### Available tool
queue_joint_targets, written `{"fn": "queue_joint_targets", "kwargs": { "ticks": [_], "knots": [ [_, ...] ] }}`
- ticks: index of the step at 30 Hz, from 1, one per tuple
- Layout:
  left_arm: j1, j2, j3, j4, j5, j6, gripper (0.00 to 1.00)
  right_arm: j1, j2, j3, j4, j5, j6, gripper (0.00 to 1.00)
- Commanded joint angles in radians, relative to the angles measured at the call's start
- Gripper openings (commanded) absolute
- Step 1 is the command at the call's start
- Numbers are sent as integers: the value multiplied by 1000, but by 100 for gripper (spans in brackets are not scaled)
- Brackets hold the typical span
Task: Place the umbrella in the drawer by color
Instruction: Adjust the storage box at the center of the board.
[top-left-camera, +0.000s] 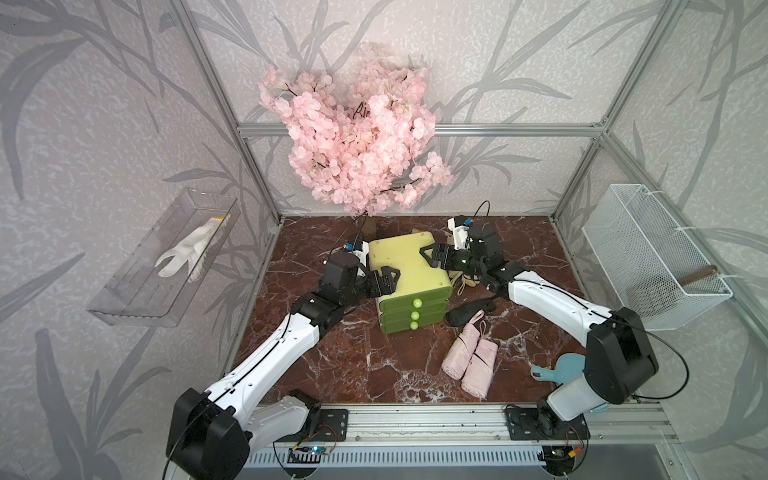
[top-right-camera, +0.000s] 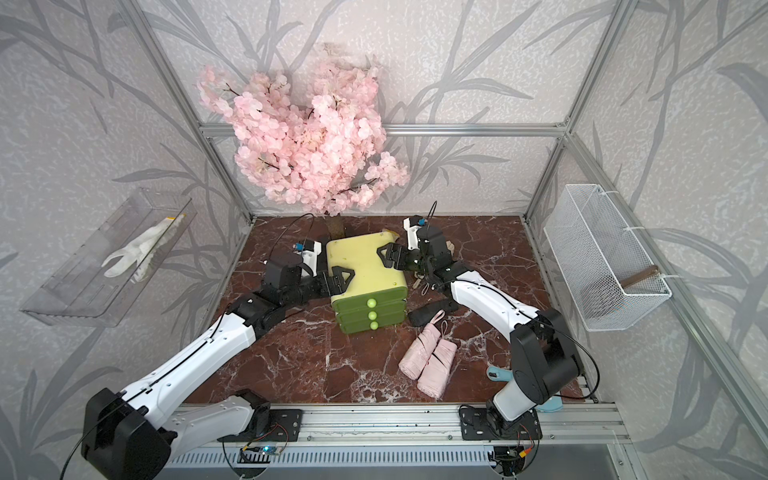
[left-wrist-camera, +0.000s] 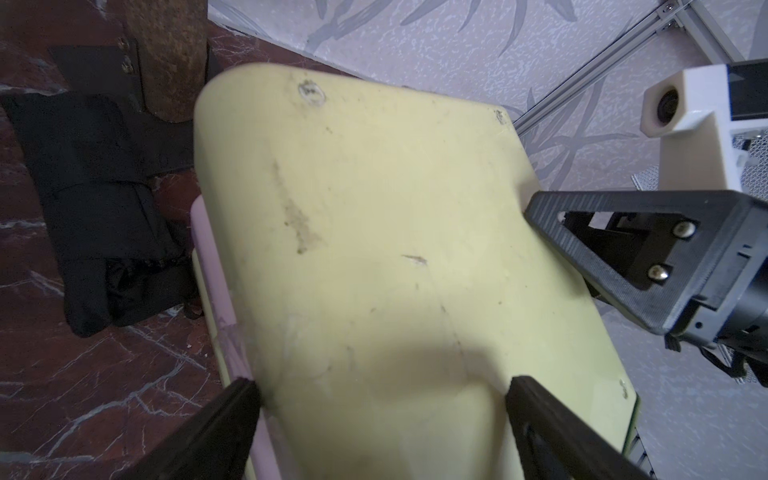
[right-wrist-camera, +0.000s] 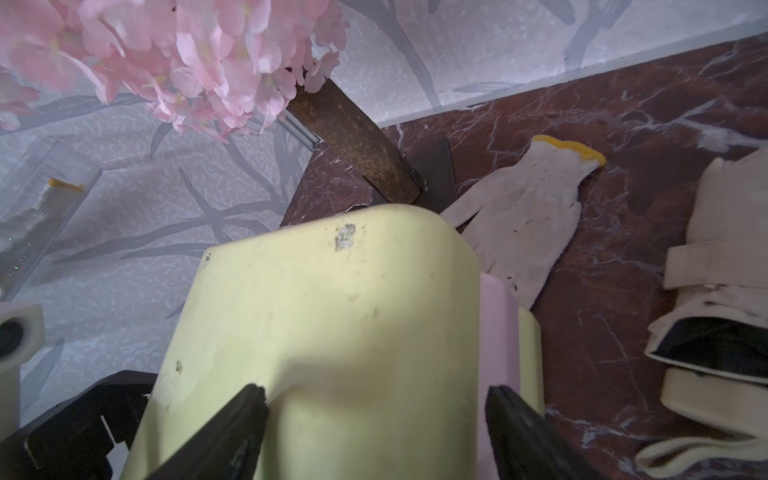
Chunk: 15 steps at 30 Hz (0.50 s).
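While they gape wide, both jaws flank the drawer (top-left-camera: 409, 266).

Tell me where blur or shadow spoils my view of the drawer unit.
Both top views: evenly lit, sharp, no glare. Left wrist: drawer unit clear, soft shadow on its top between blurred jaws. Right wrist: same shadow, jaws soft, blossoms out of focus.

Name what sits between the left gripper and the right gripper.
The yellow-green three-drawer cabinet sits between left gripper and right gripper, in both top views.
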Motion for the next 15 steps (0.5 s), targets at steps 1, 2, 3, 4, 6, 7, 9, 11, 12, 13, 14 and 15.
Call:
{"fn": "queue_joint_targets", "kwargs": {
  "ticks": [1,2,3,4,6,7,9,11,12,13,14,15],
  "knots": [
    [-7,-10,-12,-3,-45,17,98,-12,-105,-4,-161,119,-108,87],
    [-7,-10,-11,-6,-50,18,98,-11,-142,-10,-185,143,-126,87],
    [-6,-9,-12,-9,-53,18,98,-11,-180,-18,-205,162,-139,87],
    [-4,-6,-11,-9,-53,15,98,-11,-221,-31,-227,186,-151,87],
    [-5,2,-6,-9,-47,13,98,-9,-305,-68,-260,223,-162,87],
    [-5,5,-6,-5,-42,10,98,-4,-352,-94,-271,237,-163,86],
    [-5,11,-6,4,-40,4,98,31,-431,-142,-297,278,-165,85],
    [-4,20,-6,14,-41,1,98,108,-497,-176,-336,350,-174,85],
    [-5,23,-7,20,-42,-1,98,151,-517,-187,-349,383,-175,85],
    [-5,27,-7,28,-43,-4,98,199,-537,-200,-358,415,-172,84],
    [-5,33,-7,35,-45,-7,98,240,-551,-211,-365,438,-162,82],
    [-4,37,-4,41,-46,-10,98,274,-558,-221,-364,449,-152,82]
  ]
}}
